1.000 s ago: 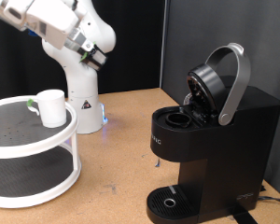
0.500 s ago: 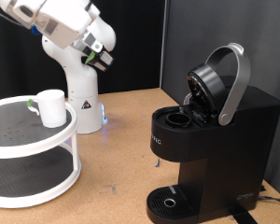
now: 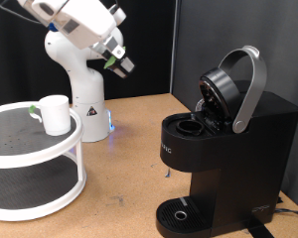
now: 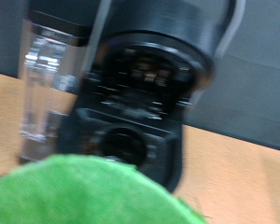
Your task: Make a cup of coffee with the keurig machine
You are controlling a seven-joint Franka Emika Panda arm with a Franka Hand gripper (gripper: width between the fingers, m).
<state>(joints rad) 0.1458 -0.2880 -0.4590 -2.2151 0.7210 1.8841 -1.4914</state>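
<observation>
**Pod in the air, machine open, cup not yet placed**

In the exterior view we see the gripper (image 3: 122, 65) high above the table, in the upper part of the picture and to the left of the keurig machine (image 3: 223, 149), well apart from it. A small green thing shows at its fingertips, which we take for the pod (image 3: 111, 60), but it is too small here to be sure. The machine stands at the exterior view's right with its lid handle (image 3: 250, 84) raised, so the brewing chamber (image 3: 192, 127) is open; we cannot tell if anything lies inside it. The round drip tray (image 3: 179, 213) at the bottom carries no cup. The cup (image 3: 56, 114) stands on the upper shelf of a white two-level stand (image 3: 35, 159) at the exterior view's left, far from the machine.

In the wrist view the picture is blurred. A large green surface (image 4: 93, 191) fills the near part of the picture, very close to the camera; it seems to be the pod's top between the fingers, so we judge that the gripper is closed around the pod, though the fingers themselves do not show. Beyond it we see the open machine (image 4: 140, 103) with its dark chamber and the clear water tank (image 4: 47, 89) beside it.

Our judgement: opening the lid is done and the pod is picked. Putting the pod in, closing the lid, placing the cup under the spout and starting the brew are all left.
</observation>
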